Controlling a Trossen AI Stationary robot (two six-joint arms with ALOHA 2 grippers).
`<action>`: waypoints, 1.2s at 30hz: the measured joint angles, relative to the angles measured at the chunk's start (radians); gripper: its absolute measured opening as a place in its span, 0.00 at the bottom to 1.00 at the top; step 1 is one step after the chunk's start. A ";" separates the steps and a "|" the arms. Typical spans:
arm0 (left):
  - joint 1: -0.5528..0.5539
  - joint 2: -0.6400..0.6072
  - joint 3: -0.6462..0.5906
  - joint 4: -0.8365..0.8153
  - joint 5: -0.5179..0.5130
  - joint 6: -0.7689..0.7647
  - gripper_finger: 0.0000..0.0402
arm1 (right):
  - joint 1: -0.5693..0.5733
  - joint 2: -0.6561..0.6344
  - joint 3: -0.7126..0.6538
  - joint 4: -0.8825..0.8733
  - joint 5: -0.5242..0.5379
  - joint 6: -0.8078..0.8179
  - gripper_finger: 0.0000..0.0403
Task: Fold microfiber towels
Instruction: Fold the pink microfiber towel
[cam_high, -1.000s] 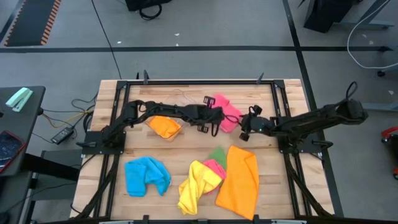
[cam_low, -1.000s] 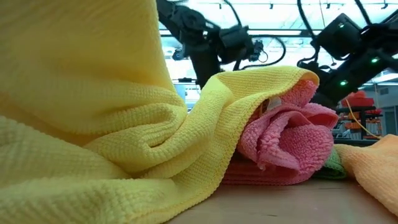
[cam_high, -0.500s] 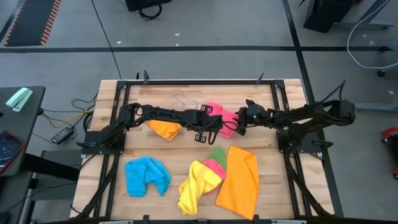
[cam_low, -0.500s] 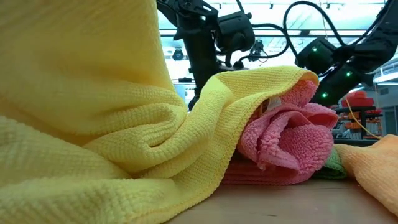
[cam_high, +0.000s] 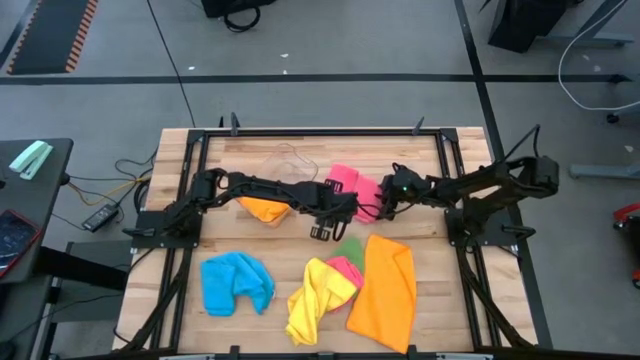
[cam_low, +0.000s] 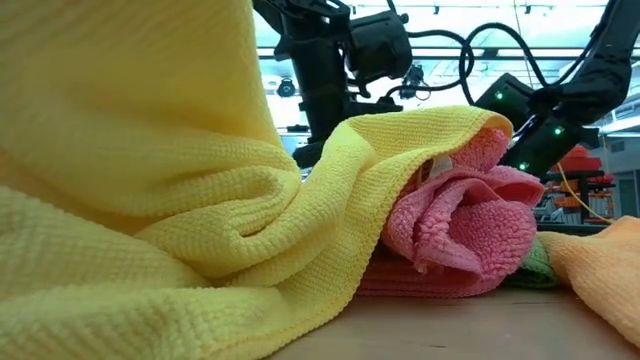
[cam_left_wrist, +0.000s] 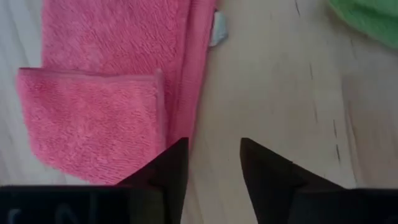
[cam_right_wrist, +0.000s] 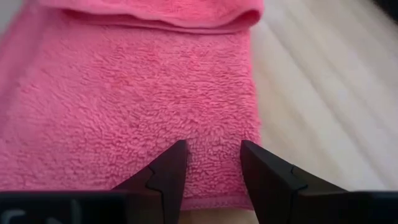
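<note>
High view: left gripper (cam_high: 352, 203) and right gripper (cam_high: 385, 200) meeting from either side over the folded pink towel (cam_high: 350, 181) at the middle of the far half of the table (cam_high: 440, 270).

Left wrist view: left gripper (cam_left_wrist: 214, 163) with fingers parted, a clear gap of bare wood between the tips, nothing held; one fingertip (cam_left_wrist: 176, 162) at the pink towel's (cam_left_wrist: 112, 93) edge, contact impossible to judge.

Right wrist view: right gripper (cam_right_wrist: 213, 163) likewise parted and holding nothing, poised over the pink towel (cam_right_wrist: 124, 106) near its corner; touching or just above, cannot tell.

Elsewhere on the table: small folded orange towel (cam_high: 264, 208) partly hidden under the left arm; blue towel (cam_high: 235, 282), crumpled yellow towel (cam_high: 315, 297), large orange towel (cam_high: 384, 290) along the near side, with a second pink towel (cam_high: 346, 267) and a green towel (cam_high: 349, 249) mostly covered between them.

Low view: filled mostly by the yellow towel (cam_low: 150, 180) and second pink towel (cam_low: 460, 225); both grippers' fingertips hidden behind the cloth.
</note>
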 joint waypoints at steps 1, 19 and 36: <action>-0.002 0.000 0.000 -0.013 0.000 -0.005 0.39 | 0.015 0.000 0.001 -0.011 -0.010 0.024 0.40; -0.064 -0.001 0.000 -0.071 0.033 -0.021 0.38 | 0.456 -0.259 0.044 -0.289 0.172 0.130 0.40; -0.111 -0.002 0.000 -0.126 0.034 -0.050 0.31 | 0.514 -0.122 0.078 -0.340 0.156 -0.325 0.55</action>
